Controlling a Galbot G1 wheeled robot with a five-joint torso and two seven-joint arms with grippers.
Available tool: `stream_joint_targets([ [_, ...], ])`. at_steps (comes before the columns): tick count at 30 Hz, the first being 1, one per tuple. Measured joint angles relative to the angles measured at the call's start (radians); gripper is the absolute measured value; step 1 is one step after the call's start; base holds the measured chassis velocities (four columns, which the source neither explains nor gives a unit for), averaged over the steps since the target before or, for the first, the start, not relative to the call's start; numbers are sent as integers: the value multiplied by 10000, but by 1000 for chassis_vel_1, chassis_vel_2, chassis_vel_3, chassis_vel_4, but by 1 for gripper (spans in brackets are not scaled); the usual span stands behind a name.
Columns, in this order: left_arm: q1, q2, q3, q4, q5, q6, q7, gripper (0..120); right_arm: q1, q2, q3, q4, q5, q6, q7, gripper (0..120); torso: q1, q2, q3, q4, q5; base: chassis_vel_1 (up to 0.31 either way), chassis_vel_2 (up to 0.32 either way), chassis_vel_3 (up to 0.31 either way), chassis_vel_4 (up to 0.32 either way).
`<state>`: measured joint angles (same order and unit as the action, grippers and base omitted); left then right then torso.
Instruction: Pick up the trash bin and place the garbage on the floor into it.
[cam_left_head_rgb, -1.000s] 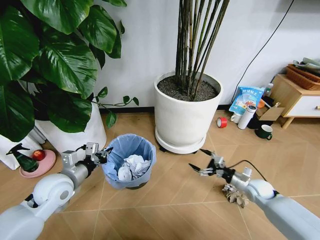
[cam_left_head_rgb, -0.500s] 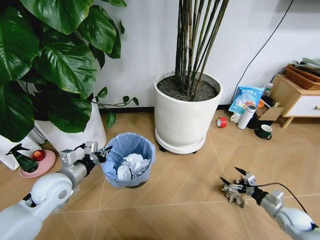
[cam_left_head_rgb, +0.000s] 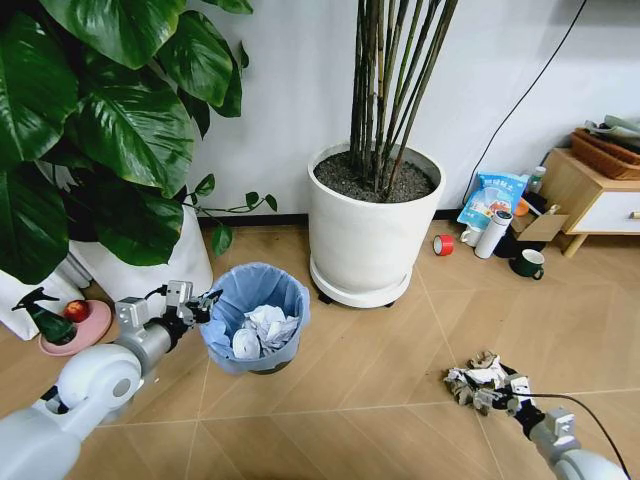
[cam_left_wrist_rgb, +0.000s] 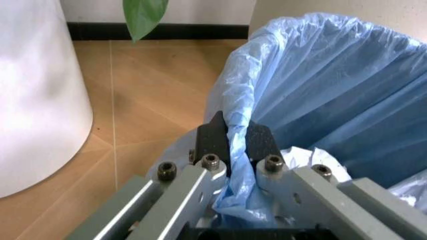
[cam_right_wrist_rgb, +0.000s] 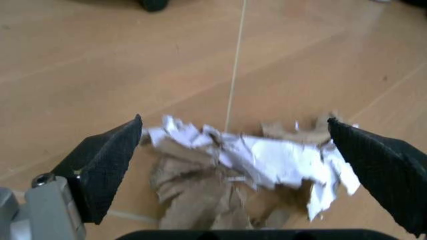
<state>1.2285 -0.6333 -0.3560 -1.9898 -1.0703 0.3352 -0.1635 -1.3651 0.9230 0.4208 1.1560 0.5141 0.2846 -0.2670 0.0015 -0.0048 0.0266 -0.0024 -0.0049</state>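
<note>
The right gripper (cam_right_wrist_rgb: 233, 150), spread wide, straddles the grey-brown paper wad (cam_right_wrist_rgb: 240, 175) on the floor (cam_left_head_rgb: 380, 350). The left gripper (cam_left_wrist_rgb: 233, 142) pinches the trash bin (cam_left_head_rgb: 255, 315) rim beside the white pot (cam_left_head_rgb: 372, 235).

Bare floor (cam_left_head_rgb: 370, 370) around paper wad (cam_left_head_rgb: 478, 378)

Bright, even room light; soft shadows; right wrist view blurred.

printed lettering on the blue and white packet by the wall
</note>
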Motion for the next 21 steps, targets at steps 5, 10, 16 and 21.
stream_joint_targets([
  [5, 117, -23, -129, -43, -2, 0, -37, 0, 584, 213, -357, -752, -18, 6, 0, 100, 0, 0, 0, -1, 2, 0, 0, 0, 0],
  [10, 235, -67, -196, -87, -5, 0, -99, 0, 1290, 468, -744, -1508, -71, 18, -6, 100, 0, 0, 1, 0, 1, 0, 0, 0, 0],
  [16, 217, -82, -207, -85, -20, 5, -150, 0, 2080, 695, -1200, -2214, -84, -24, -8, 100, 0, 0, 1, 0, 1, 0, 0, 0, 0],
  [21, 190, -95, -220, -72, -62, 14, -199, 0, 2471, 834, -1545, -2663, -82, -126, 19, 100, 1, 0, 1, -2, 0, 0, 0, 0, 0],
])
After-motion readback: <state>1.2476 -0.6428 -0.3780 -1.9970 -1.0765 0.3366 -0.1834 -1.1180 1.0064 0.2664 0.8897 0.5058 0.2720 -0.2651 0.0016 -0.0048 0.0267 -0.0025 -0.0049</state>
